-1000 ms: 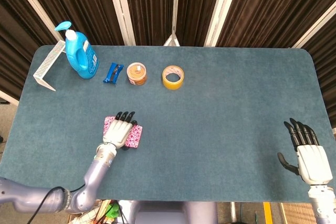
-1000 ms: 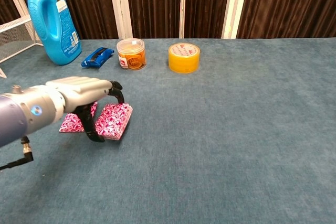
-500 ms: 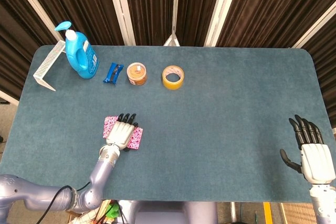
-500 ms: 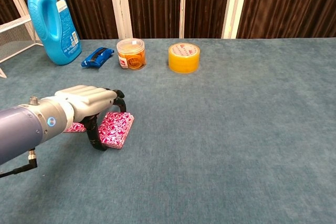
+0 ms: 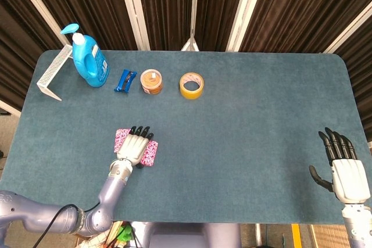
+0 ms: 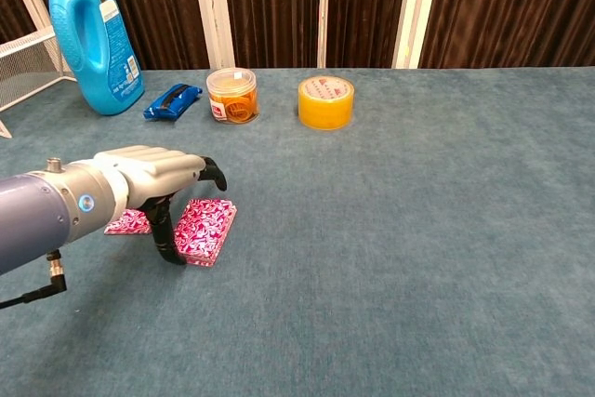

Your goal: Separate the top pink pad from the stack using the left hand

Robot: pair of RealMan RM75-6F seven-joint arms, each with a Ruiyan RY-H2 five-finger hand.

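Over the last second your left hand (image 6: 153, 178) has lowered the top pink patterned pad (image 6: 206, 230) and let go of it, so it now lies beside the other pink pad on the teal cloth-covered surface (image 6: 390, 230). The fingers (image 6: 212, 172) arch over it, thumb at its near edge; they no longer grip it. Separation looks done. Your right hand (image 5: 344, 169) idles, spread and empty.
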